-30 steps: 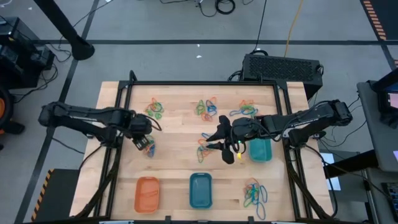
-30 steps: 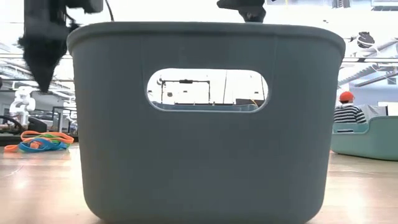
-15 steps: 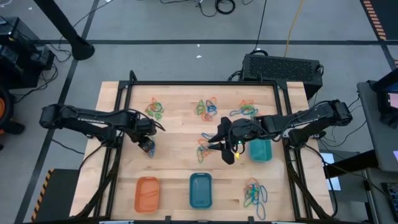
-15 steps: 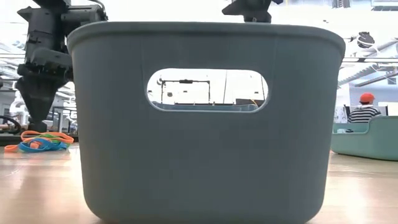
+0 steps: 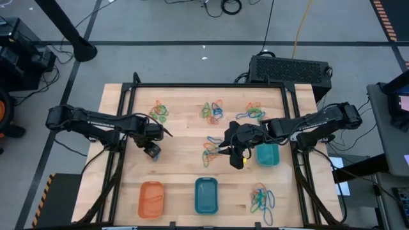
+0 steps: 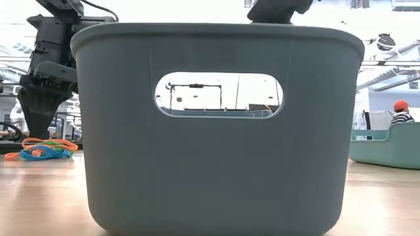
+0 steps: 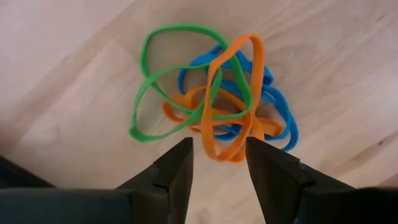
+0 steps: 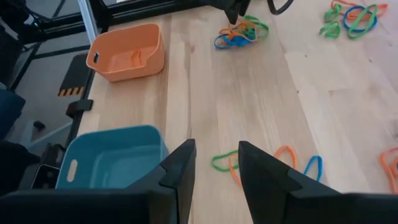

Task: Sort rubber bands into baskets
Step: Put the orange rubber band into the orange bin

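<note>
Since the earlier frame the left hand (image 5: 152, 151) has been shifted a little toward the middle of the counter (image 5: 185, 172) and is now set over a tangle of rubber bands (image 7: 211, 121), where its fingers (image 7: 177, 168) are held apart, straddling an orange loop without closing on it. That tangle (green, orange and blue loops wound together) lies well to the left of the blue basket (image 5: 206, 195). The right hand (image 5: 231, 152) is found just above and to the right of the blue basket, over a small cluster of loops (image 5: 209, 153); its fingers (image 8: 180, 168) are parted and nothing is seen between them. The orange basket (image 5: 151, 198) is placed to the left of the blue basket on the near edge of the counter, and the teal-green basket (image 5: 268, 154) is set up and to the right of it. More clusters lie across the far side of the counter (image 5: 160, 112) (image 5: 213, 110) (image 5: 251, 113), and another pile (image 5: 261, 198) rests just right of the blue basket.
</note>
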You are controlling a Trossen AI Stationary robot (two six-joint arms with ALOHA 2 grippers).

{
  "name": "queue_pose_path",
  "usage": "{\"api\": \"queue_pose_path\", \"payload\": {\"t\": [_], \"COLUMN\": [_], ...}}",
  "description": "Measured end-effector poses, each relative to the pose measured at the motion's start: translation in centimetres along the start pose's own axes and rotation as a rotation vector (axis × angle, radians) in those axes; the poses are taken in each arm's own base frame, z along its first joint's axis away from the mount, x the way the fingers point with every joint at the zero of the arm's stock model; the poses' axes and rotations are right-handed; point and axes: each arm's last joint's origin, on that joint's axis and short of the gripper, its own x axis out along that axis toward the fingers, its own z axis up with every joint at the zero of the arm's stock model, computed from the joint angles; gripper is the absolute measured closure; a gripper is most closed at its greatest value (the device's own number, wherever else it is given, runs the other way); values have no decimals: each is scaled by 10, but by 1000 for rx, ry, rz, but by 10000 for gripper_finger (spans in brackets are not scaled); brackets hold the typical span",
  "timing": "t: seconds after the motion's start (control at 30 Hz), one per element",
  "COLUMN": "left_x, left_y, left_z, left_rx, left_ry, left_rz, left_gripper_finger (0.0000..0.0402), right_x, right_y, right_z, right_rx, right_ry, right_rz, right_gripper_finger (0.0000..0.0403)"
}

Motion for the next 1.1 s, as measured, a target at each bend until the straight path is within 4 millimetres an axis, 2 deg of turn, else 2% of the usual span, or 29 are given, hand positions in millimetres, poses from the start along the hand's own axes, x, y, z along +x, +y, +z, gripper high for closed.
{"api": "queue_pose_path", "payload": {"t": [0.63, 0.77, 1.03, 1.1], "left_x": [10, 10, 10, 10], "left_y": [-4, -4, -3, -3], "left_z": [5, 5, 4, 4], "left_rx": [-5, -5, 18, 19], "left_ry": [42, 42, 51, 56], "left_rz": [10, 10, 18, 24], "left_gripper_finger": [251, 285, 388, 395], "right_x": [0, 0, 0, 0], "right_y": [0, 0, 0, 0], "right_z": [-1, -1, -1, -1], "right_rx": [-31, -35, -35, -34], "right_ry": [13, 15, 15, 14], "right_rz": [-4, -5, -5, -5], "right_gripper_finger": [289, 289, 289, 289]}}
